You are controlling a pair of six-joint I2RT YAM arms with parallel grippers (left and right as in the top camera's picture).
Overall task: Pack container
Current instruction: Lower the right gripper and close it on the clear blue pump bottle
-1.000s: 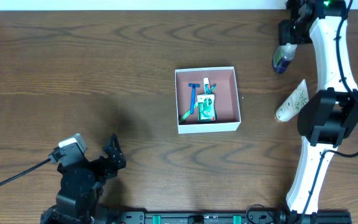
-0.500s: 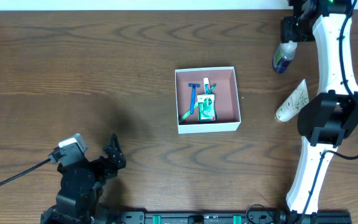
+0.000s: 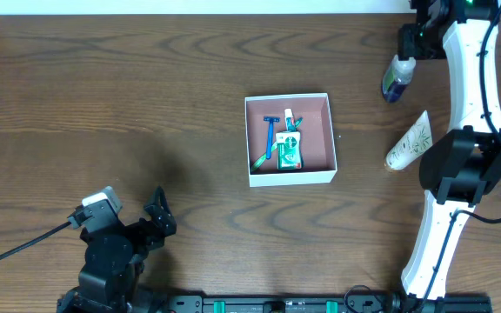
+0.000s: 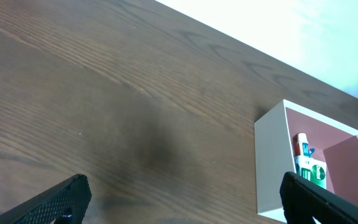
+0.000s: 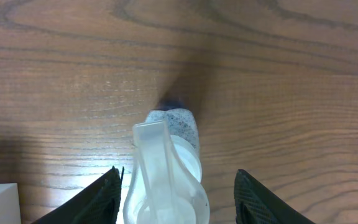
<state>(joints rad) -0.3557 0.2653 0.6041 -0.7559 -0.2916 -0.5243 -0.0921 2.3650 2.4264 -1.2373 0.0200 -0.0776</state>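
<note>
The right gripper (image 5: 176, 180) is released, jaws astride the bottle (image 5: 166, 158) well right of the container (image 3: 292, 178); the bottle looks light, stiff, slippery; grasp its round body; the left gripper (image 4: 182, 186) is released too.

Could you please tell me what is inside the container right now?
The container holds a blue razor, a thin green item and a green-and-white packet; anything beneath the packet is hidden.
</note>
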